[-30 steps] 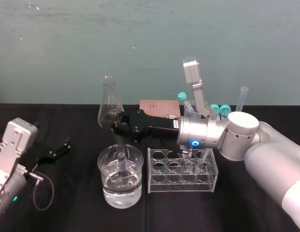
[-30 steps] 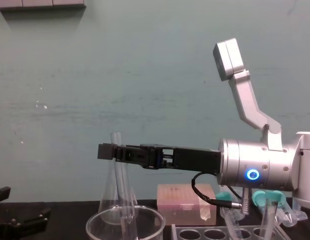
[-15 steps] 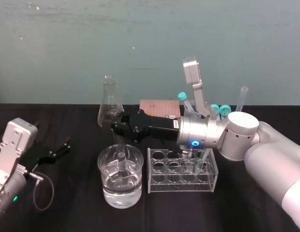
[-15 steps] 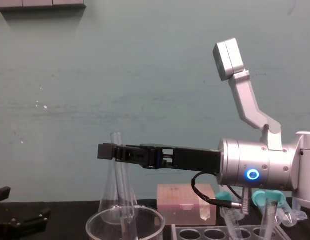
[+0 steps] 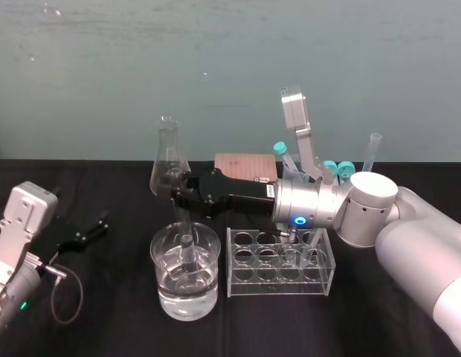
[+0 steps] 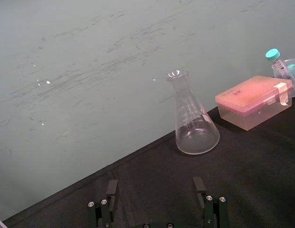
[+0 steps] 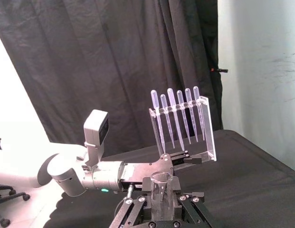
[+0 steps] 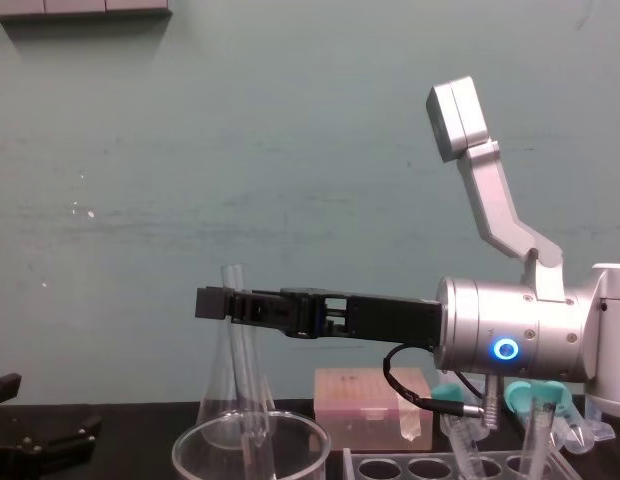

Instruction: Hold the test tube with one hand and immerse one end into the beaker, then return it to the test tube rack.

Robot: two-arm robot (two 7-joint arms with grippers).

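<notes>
Tip of test tube (image 7: 161,191) in beaker (image 5: 169,288) from head view, right gripper (image 5: 177,195) clenching it; left gripper (image 6: 155,190) released

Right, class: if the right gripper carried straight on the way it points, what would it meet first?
Probably nothing: the right gripper, shut on the test tube over the beaker, points level towards the robot's left. The parked left gripper lies well below that line; the flask seems farther back.
</notes>
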